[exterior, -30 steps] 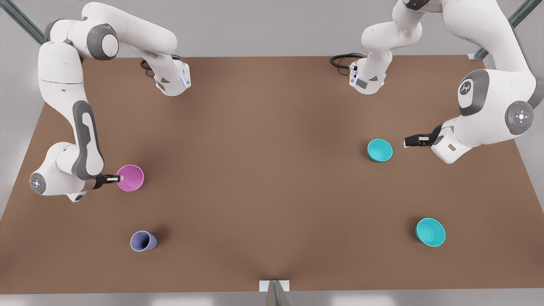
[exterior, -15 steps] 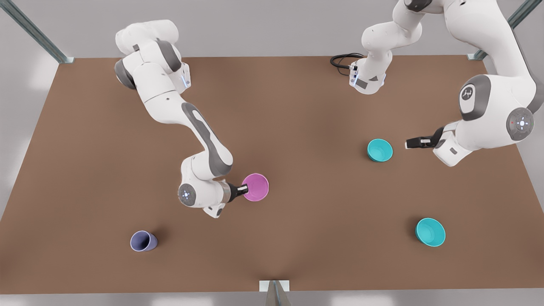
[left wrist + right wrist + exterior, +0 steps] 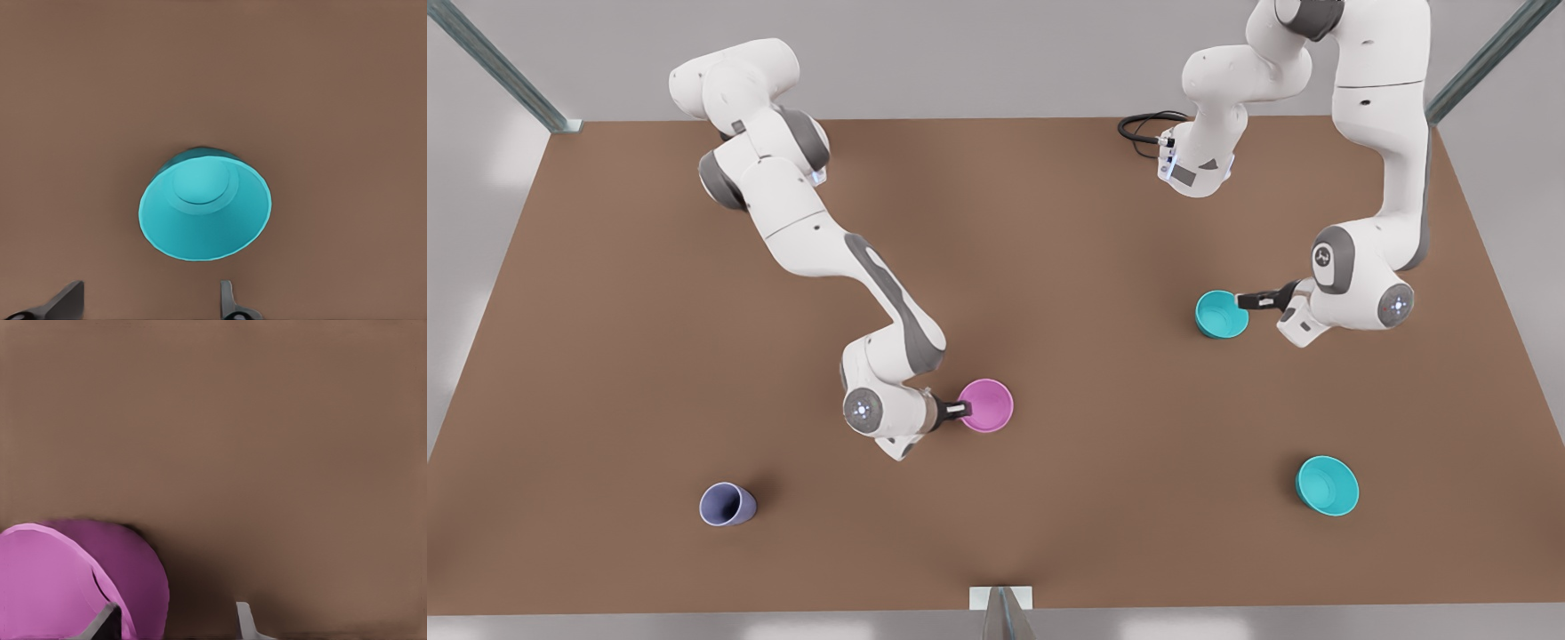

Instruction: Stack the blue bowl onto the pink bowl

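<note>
The blue bowl (image 3: 1221, 314) sits upright on the counter (image 3: 1049, 222) toward the front view's right, mouth up, round so no long axis to speak of, and the left hand (image 3: 1251, 301) has just swung in on it from well off to the side: a moment ago there was clear counter between them, now its fingertips are right at the rim. From the left wrist view the bowl (image 3: 205, 207) lies ahead of the two fingers (image 3: 229, 301), which stand spread wide with nothing between them, so no grip yet by my reckoning. Over in the middle, the pink bowl (image 3: 986, 405) has travelled a long way across from the front view's left edge, carried by the right hand (image 3: 960, 410), which is now open about its near rim; in the right wrist view the pink bowl (image 3: 80, 583) shows with a finger (image 3: 105, 623) inside the rim and another outside. It too points mouth up, perhaps slightly tilted. That puts the base bowl near centre, ready to receive. A second teal bowl (image 3: 1327, 485) and a lavender cup (image 3: 727, 505) sit untouched nearer the front edge.
</note>
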